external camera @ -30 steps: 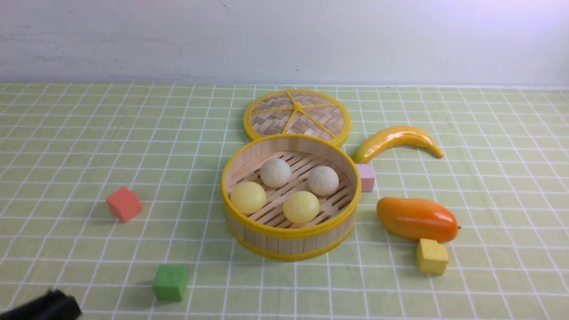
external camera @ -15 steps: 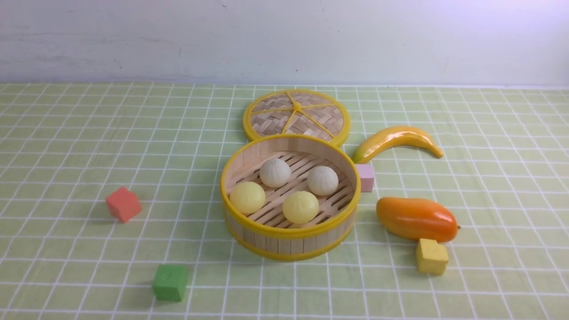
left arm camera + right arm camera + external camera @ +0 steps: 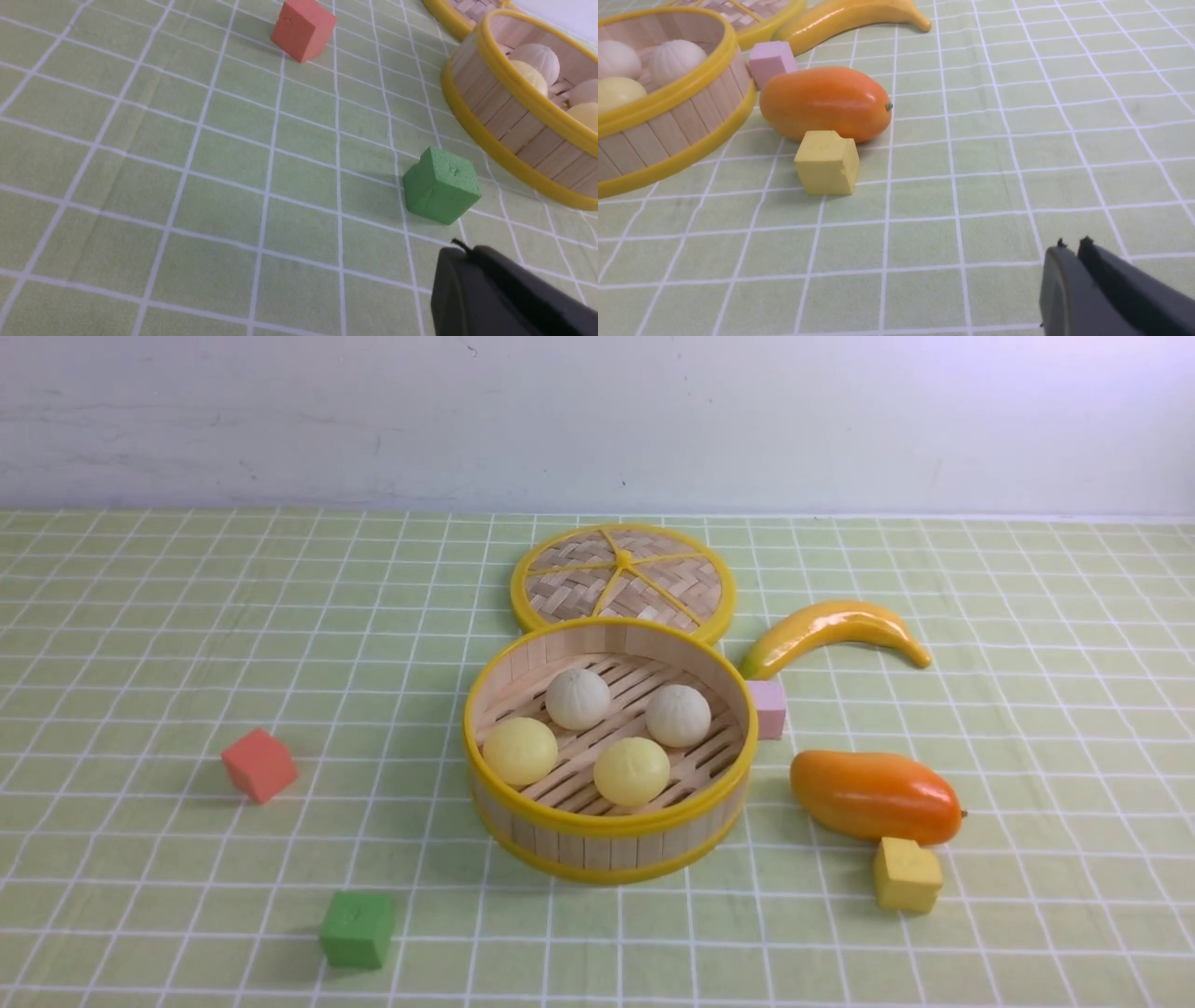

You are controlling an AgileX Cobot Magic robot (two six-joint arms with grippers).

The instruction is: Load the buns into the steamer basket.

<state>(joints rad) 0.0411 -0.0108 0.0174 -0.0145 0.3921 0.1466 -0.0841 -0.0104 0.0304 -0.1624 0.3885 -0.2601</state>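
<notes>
The steamer basket (image 3: 611,831) stands mid-table and holds all the buns: two pale yellow ones (image 3: 520,751) (image 3: 632,771) at the front, two off-white pleated ones (image 3: 578,699) (image 3: 679,715) behind. The basket also shows in the left wrist view (image 3: 509,121) and the right wrist view (image 3: 668,121). My left gripper (image 3: 460,249) is shut and empty, low over the cloth near the green cube (image 3: 441,184). My right gripper (image 3: 1071,247) is shut and empty, over bare cloth away from the yellow cube (image 3: 827,162). Neither gripper shows in the front view.
The woven lid (image 3: 624,581) lies behind the basket. A banana (image 3: 834,630), pink cube (image 3: 767,708), mango (image 3: 876,796) and yellow cube (image 3: 906,875) lie to its right. A red cube (image 3: 260,764) and green cube (image 3: 358,929) lie to its left.
The left gripper's dark tip, at the front view's bottom left corner a second ago, has drawn back out of that view. The buns and basket have not moved.
</notes>
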